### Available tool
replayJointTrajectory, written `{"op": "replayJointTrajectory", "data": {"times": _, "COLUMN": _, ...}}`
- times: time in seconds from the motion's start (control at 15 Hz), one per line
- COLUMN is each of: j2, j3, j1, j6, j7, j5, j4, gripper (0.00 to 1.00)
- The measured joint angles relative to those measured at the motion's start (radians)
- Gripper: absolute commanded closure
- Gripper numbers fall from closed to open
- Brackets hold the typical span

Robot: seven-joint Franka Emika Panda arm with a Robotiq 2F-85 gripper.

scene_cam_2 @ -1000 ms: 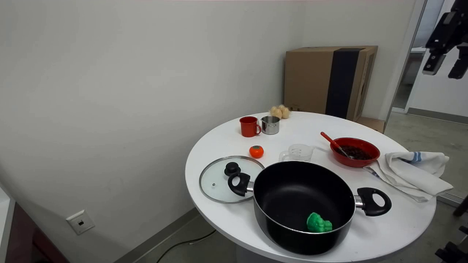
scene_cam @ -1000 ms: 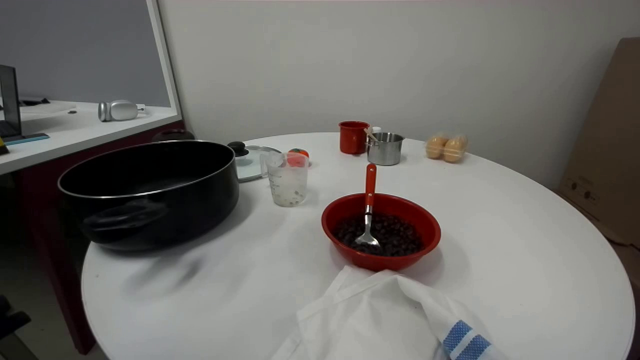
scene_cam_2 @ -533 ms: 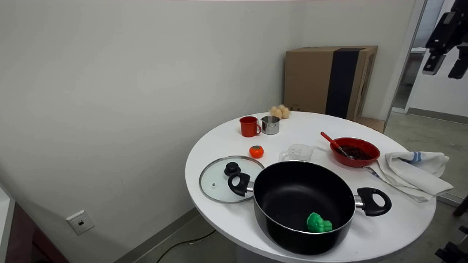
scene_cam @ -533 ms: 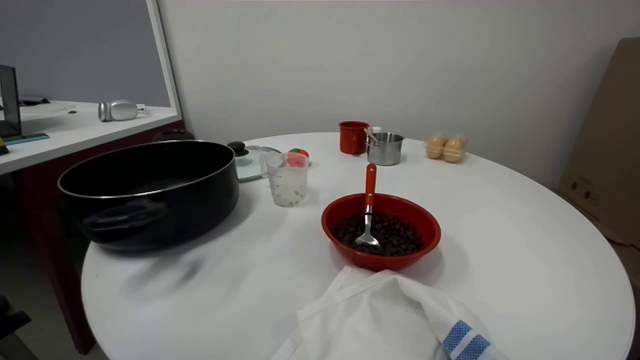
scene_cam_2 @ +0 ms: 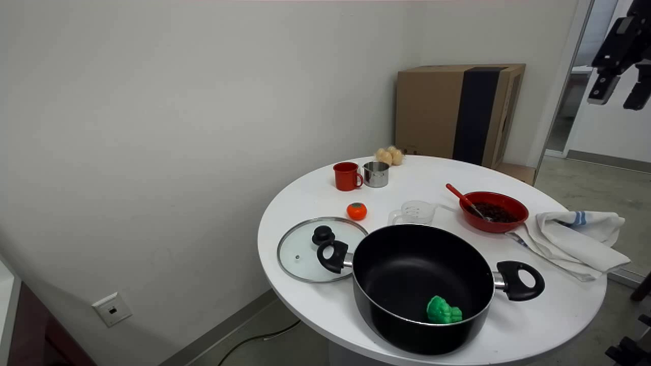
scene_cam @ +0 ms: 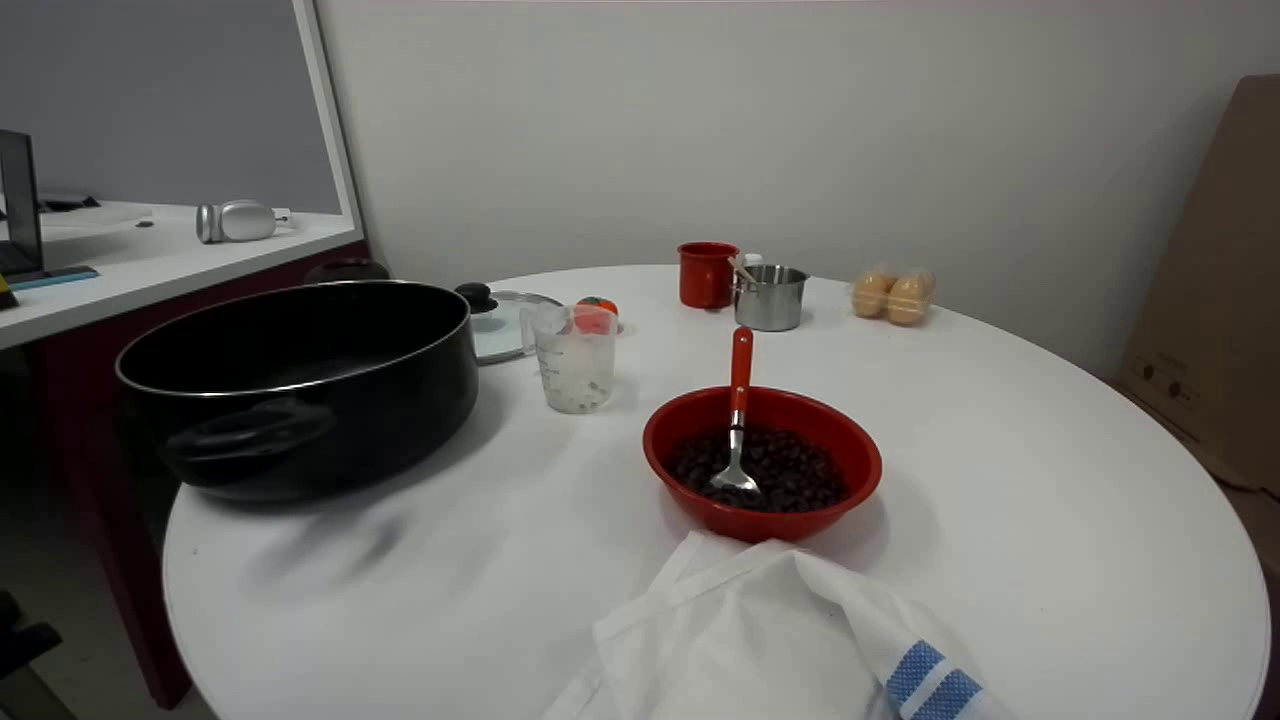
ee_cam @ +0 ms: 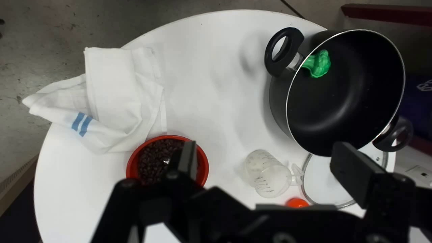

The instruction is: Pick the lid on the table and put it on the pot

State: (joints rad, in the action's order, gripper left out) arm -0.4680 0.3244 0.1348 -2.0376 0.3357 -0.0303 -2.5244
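The claw (scene_cam_2: 619, 99) is hanging high up, well apart from the things on the table (scene_cam_2: 305, 203), its jaws standing wide with nothing between them. The round glass lid (scene_cam_2: 306, 251) is lying flat there beside the black cooking pot (scene_cam_2: 402, 334), its black knob (scene_cam_2: 323, 234) pointing up, and one pot handle (scene_cam_2: 339, 254) is seemingly overhanging its edge. The pot is sitting uncovered (a green broccoli-shaped piece (scene_cam_2: 441, 311) is resting inside it). By the look of it, the task is only beginning: the approach to the lid is probably the step in hand, with the grasp not yet made. The next move is likely calling for a reach across to the knob, bringing the spread jaws down around it while avoiding that handle and the transparent measuring cup (ee_cam: 266, 173) nearby, then closing firmly before lifting
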Motion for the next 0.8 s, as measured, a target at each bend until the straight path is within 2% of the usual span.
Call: {"op": "replayJointTrajectory", "data": {"times": 0.8, "j2": 0.011, "j3": 0.0, "j1": 0.002, "j6": -0.012, "j7": 0.0, "j5": 0.0, "j4": 0.015, "gripper": 0.0}}
